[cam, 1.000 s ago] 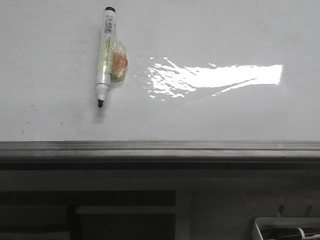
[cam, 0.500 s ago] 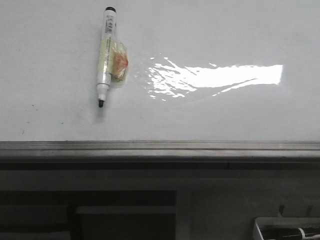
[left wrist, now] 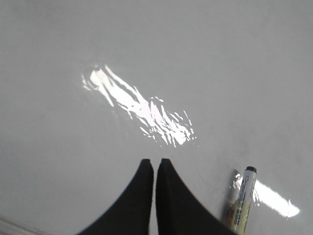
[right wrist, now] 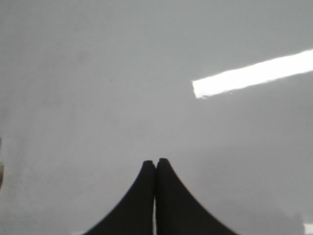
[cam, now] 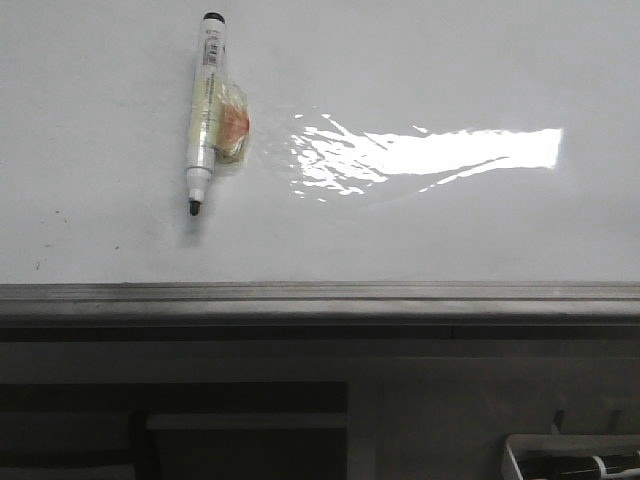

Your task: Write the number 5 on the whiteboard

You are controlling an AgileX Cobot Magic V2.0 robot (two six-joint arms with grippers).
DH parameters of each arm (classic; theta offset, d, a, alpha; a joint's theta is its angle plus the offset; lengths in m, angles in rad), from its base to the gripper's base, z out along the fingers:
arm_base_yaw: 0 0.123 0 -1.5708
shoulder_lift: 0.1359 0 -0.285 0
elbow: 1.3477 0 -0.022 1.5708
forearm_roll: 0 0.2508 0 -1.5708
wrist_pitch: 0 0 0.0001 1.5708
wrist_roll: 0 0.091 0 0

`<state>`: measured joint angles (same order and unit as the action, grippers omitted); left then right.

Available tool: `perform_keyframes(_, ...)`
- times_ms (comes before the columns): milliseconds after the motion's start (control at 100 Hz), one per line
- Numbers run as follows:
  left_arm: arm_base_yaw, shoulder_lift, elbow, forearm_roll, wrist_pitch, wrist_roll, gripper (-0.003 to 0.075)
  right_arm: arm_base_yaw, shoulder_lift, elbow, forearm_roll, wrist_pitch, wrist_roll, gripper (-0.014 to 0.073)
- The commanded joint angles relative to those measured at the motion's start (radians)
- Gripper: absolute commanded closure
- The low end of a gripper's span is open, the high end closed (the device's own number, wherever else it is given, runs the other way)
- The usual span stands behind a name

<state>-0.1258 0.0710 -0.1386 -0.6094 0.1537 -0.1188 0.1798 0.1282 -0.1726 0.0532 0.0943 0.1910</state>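
Observation:
The whiteboard (cam: 420, 230) fills the front view, glossy white with a bright glare patch and a grey metal rail along its near edge. No number 5 shows on it. A white marker (cam: 202, 110) with a black tip and yellowish tape around its middle lies on the board at the left. It also shows in the left wrist view (left wrist: 243, 203). My left gripper (left wrist: 155, 160) is shut and empty over the board, a short way from the marker. My right gripper (right wrist: 156, 160) is shut and empty over bare board. Neither gripper shows in the front view.
The grey rail (cam: 320, 292) marks the board's near edge. Below it is a dark frame with a white tray (cam: 570, 458) at the bottom right. A few faint specks (cam: 60, 215) dot the board at the left.
The marker and the glare sit slightly further left and up in the front view than before, as if the view shifted. Nothing else differs.

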Motion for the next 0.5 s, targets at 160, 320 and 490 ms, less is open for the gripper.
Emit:
perform_keyframes(160,0.002,0.307,-0.300,0.289,0.165,0.035,0.0624,-0.004,0.278,-0.255,-0.109,0.019,0.000,0.0612)
perform_keyframes(320,0.002,0.474,-0.365,0.200,0.222,0.057,0.0353,-0.003,0.371,-0.339,-0.109,0.082,0.000,0.0403)
perform_keyframes(490,-0.076,0.614,-0.399,-0.116,0.232,0.378,0.0321,-0.003,0.379,-0.356,-0.109,0.130,0.000,0.0253)
